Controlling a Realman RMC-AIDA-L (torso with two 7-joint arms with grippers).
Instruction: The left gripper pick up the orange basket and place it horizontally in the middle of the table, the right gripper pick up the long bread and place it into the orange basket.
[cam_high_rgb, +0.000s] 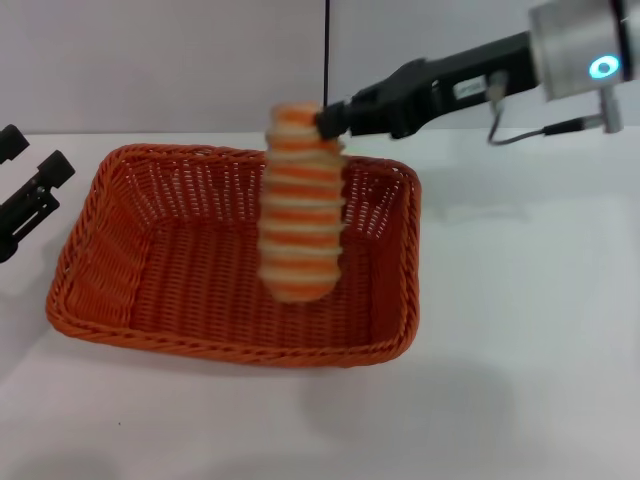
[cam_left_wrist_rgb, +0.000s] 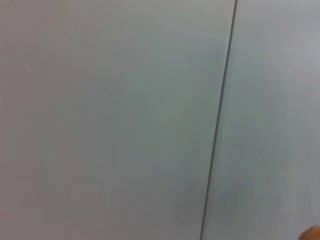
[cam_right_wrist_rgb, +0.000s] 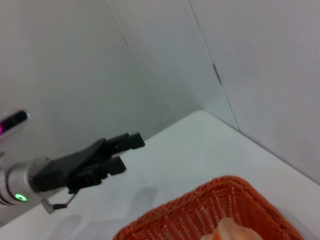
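The orange basket (cam_high_rgb: 150, 290) lies lengthwise across the middle of the white table (cam_high_rgb: 520, 330). The long bread (cam_high_rgb: 300, 215), tan with orange stripes, hangs upright over the basket's inside, its lower end just above the woven floor. My right gripper (cam_high_rgb: 328, 122) reaches in from the upper right and is shut on the bread's top end. My left gripper (cam_high_rgb: 35, 157) is off to the left of the basket, open and holding nothing. The right wrist view shows the basket's rim (cam_right_wrist_rgb: 200, 205), a bit of the bread (cam_right_wrist_rgb: 232, 231) and the left gripper (cam_right_wrist_rgb: 127, 152) beyond them.
A grey wall with a dark vertical seam (cam_high_rgb: 327, 45) stands behind the table. The left wrist view shows only wall, that seam (cam_left_wrist_rgb: 220, 120) and a bit of the bread at the bottom right corner. Bare tabletop lies to the right of and in front of the basket.
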